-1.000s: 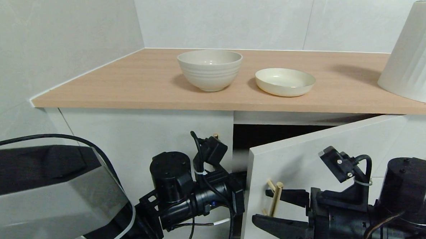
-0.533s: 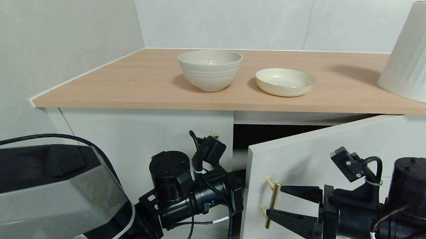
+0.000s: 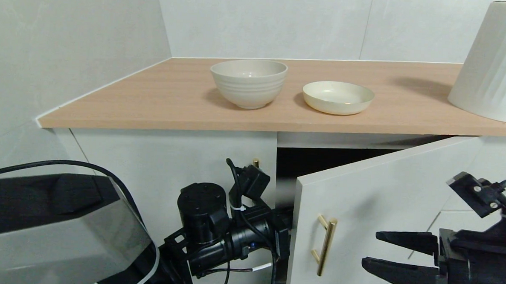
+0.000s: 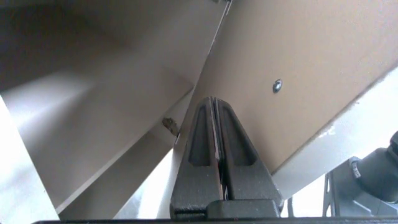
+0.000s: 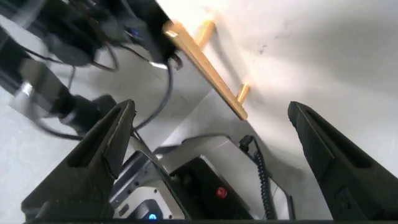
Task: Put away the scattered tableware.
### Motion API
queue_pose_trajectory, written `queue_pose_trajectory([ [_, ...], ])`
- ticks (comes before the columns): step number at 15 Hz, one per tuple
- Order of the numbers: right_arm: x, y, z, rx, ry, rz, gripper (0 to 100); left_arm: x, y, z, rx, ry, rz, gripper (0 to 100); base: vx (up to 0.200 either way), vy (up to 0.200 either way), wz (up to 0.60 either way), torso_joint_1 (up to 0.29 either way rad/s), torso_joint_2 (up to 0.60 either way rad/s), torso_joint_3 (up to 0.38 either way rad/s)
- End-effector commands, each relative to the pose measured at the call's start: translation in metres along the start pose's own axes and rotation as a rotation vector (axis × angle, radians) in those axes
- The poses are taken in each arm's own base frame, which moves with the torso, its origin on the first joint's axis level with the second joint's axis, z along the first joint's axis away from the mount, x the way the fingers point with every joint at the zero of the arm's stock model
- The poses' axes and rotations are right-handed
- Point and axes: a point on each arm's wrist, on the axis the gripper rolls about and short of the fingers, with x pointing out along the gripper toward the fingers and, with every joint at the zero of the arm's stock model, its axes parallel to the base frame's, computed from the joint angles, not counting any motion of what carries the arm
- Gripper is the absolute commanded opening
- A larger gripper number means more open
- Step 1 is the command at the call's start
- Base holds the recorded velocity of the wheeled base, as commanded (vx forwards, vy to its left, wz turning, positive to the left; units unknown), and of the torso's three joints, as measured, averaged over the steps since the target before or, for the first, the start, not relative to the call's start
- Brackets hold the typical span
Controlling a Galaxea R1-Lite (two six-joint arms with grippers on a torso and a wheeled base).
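The bowl point(image 3: 248, 83) and plate point(image 3: 338, 97) sit on the counter point(image 3: 152, 103), well above the spread right gripper point(image 3: 370, 248) and the closed left gripper point(image 4: 214, 106).

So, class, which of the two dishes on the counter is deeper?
The ribbed bowl on the robot's left; the plate to its right is shallow and smooth.

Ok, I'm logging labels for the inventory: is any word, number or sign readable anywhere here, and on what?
None can be read. The ribbed bowl, shallow dish, countertop, open cabinet door with its brass handle, and the white ribbed cone all show plain surfaces with no print.
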Motion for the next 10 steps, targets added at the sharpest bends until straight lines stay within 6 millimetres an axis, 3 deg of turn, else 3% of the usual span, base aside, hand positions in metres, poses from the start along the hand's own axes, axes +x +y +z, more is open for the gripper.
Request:
queue_pose_trajectory([
  [1,-0.0181,0.0102,0.0045,-0.030,-0.063,0.019,100,-0.0008,-0.0004,-0.0011,-0.002,0.004,0.002,0,0.000,0.000,0.00,0.000,0.00,0.000],
  [3,-0.0177,0.0099,0.0040,-0.029,-0.060,0.018,100,-0.0007,-0.0006,-0.0003,-0.001,0.002,0.001,0,0.000,0.000,0.00,0.000,0.00,0.000],
  [9,-0.0177,0.0126,0.0082,-0.039,-0.071,0.032,100,0.0038,-0.0002,0.0021,0.001,-0.002,-0.002,0,-0.200,0.000,0.00,0.002,0.00,0.001],
  [10,-0.0177,0.0127,0.0084,-0.041,-0.073,0.032,100,0.0063,0.0011,0.0028,-0.001,0.002,0.001,0,0.000,0.000,0.00,0.000,0.00,0.000],
])
